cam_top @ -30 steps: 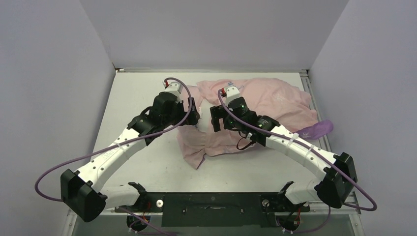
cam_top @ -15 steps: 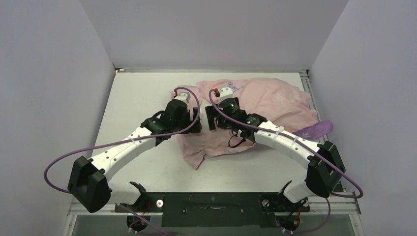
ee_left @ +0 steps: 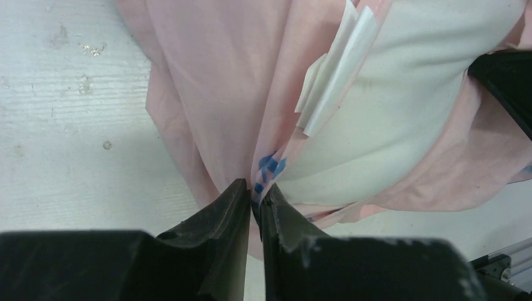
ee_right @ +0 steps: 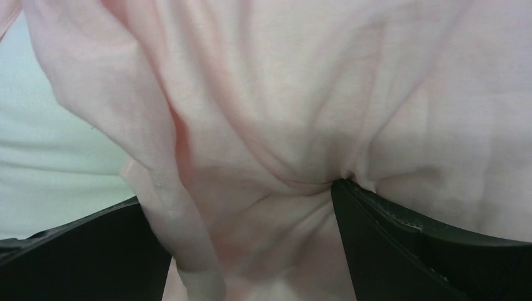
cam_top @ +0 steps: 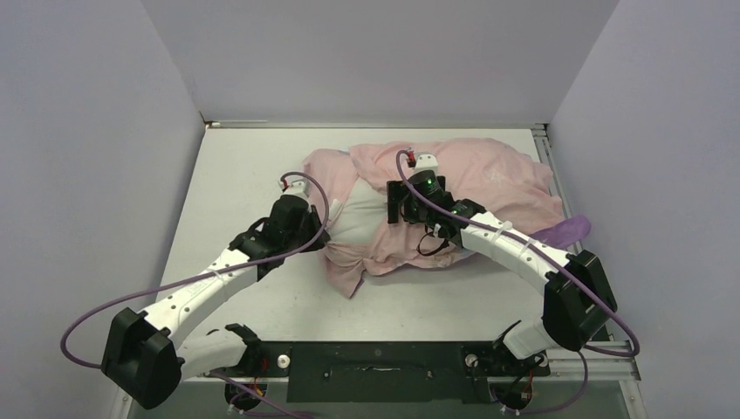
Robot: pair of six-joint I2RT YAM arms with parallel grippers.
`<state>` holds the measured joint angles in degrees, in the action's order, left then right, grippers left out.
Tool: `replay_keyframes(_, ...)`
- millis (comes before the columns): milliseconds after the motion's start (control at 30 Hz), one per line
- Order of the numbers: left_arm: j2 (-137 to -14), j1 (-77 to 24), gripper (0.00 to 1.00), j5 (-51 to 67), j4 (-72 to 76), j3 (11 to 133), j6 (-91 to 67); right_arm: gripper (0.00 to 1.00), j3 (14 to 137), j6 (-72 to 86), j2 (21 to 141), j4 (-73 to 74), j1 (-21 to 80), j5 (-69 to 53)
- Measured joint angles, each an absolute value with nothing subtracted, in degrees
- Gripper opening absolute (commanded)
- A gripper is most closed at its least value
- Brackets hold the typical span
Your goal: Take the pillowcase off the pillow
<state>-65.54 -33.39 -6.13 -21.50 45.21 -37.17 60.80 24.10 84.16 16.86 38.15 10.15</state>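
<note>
The pillowcase [cam_top: 489, 175] lies bunched across the table's far right, pale pink side out, with a purple corner [cam_top: 565, 230] showing at the right edge. The white pillow [cam_top: 358, 218] shows through its open left end. My left gripper [cam_top: 326, 239] is shut on the pillowcase's edge, pinching a pink fold [ee_left: 219, 81] with blue print beside the pillow [ee_left: 401, 106]; its jaws [ee_left: 256, 200] are nearly together. My right gripper [cam_top: 397, 206] stands open, its fingers pressed down into the pink cloth [ee_right: 282, 94] on top of the pillow, spread wide [ee_right: 237, 194].
White fabric tags [ee_left: 335, 69] hang from the pillowcase's seam. Bare white tabletop [cam_top: 244, 166] lies left of the pillow. Grey walls close in the left, back and right. A metal rail [cam_top: 550, 148] runs along the table's right edge.
My left gripper has shut on the pillowcase edge and drawn back toward the near left, baring the white pillow. My right gripper has shifted a little right onto the pillow, still open.
</note>
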Motion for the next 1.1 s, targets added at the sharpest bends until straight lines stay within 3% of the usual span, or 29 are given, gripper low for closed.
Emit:
replay_keyframes(167, -61.32, -31.86, 0.0, -4.86, -20.32, 41.69, -39.35, 0.9, 60.55, 24.82, 83.66, 16.86, 37.12, 8.93)
replay_keyframes(500, -57.23, -28.97, 0.0, 0.71, -14.98, 33.76, -43.59, 0.9, 63.2, 20.97, 82.04, 20.49, 39.31, 6.7)
replay_keyframes(867, -56.71, -28.47, 0.0, 3.99, -10.74, 29.41, -46.15, 0.9, 73.54, 14.41, 81.3, 20.84, 53.58, 6.35)
replay_keyframes(1100, -55.55, -28.38, 0.0, 4.58, -9.69, 28.45, -46.44, 0.9, 76.07, 13.63, 88.23, 20.71, 58.5, 4.43)
